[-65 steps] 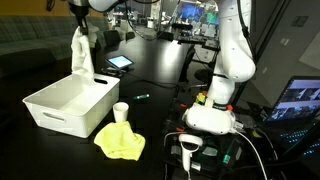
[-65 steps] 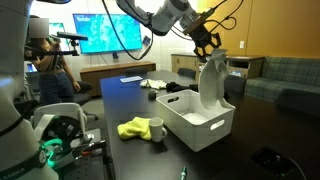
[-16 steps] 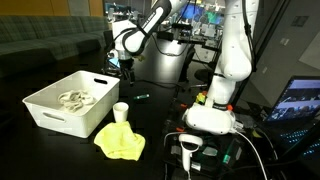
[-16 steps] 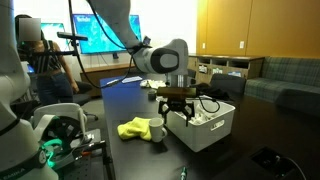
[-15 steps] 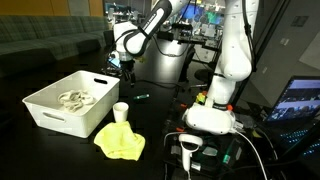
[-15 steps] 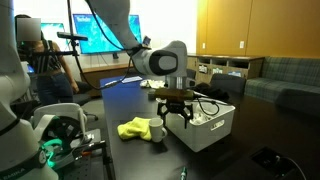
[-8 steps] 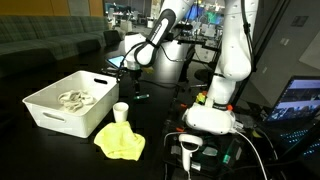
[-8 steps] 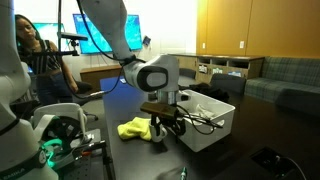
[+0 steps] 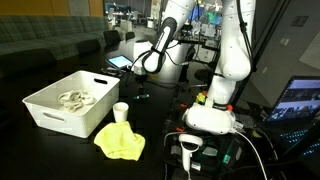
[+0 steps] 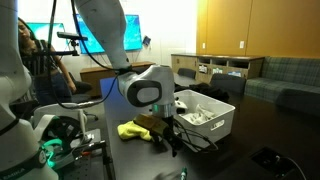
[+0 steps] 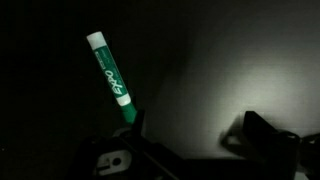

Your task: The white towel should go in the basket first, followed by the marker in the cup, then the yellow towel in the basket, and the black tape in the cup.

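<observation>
In the wrist view the marker [image 11: 112, 78], green and white with a green cap, lies slanted on the dark table. Its lower end sits by the left finger of my open gripper [image 11: 200, 135], and nothing is between the fingers. In both exterior views my gripper [image 9: 141, 90] [image 10: 172, 143] hangs low over the table, between the basket and the robot base. The white towel [image 9: 72, 99] lies inside the white basket [image 9: 45, 112] [image 10: 222, 122]. The cup [image 9: 121, 112] stands by the basket's corner, with the yellow towel [image 9: 120, 141] [image 10: 133, 129] beside it. I cannot see the black tape.
The robot's white base [image 9: 212, 112] stands at the table's edge, with cables and a lit device [image 9: 190, 148] in front. A tablet [image 9: 119, 62] lies farther back on the table. A laptop screen [image 9: 298, 98] glows at the side.
The white towel, held above the basket four seconds ago, now lies in it. The arm has swung away from the basket and come down over the marker, gripper open.
</observation>
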Robot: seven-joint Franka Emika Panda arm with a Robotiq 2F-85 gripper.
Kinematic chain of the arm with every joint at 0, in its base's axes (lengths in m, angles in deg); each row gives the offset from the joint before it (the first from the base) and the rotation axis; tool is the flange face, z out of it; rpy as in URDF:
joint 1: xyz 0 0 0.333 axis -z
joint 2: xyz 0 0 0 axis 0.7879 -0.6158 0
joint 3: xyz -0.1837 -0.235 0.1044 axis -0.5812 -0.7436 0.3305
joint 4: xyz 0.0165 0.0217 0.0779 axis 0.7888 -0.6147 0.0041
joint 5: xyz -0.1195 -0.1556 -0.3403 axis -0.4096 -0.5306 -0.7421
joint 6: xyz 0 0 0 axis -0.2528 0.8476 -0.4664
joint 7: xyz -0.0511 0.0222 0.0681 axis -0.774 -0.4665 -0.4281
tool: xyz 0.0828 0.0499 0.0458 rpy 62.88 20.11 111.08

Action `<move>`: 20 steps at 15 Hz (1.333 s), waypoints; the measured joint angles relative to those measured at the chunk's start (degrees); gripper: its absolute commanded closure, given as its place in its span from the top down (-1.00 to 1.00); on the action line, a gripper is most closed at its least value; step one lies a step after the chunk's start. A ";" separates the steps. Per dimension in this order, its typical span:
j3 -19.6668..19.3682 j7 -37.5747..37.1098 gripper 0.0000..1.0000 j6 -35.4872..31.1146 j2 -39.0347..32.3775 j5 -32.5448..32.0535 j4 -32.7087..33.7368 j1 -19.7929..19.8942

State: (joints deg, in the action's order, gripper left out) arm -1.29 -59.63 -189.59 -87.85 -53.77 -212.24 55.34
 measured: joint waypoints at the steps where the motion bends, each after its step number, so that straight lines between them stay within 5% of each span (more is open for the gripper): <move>1: -0.31 0.00 1.00 -0.60 -0.54 -0.27 0.07 0.35; 8: -1.80 0.96 1.00 -5.27 -5.24 -2.12 1.64 2.79; 20: 4.17 6.19 1.00 -6.43 -14.73 -2.09 8.44 12.10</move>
State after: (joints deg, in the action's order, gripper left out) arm 2.87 -53.44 -196.03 -102.58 -55.85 -203.81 67.45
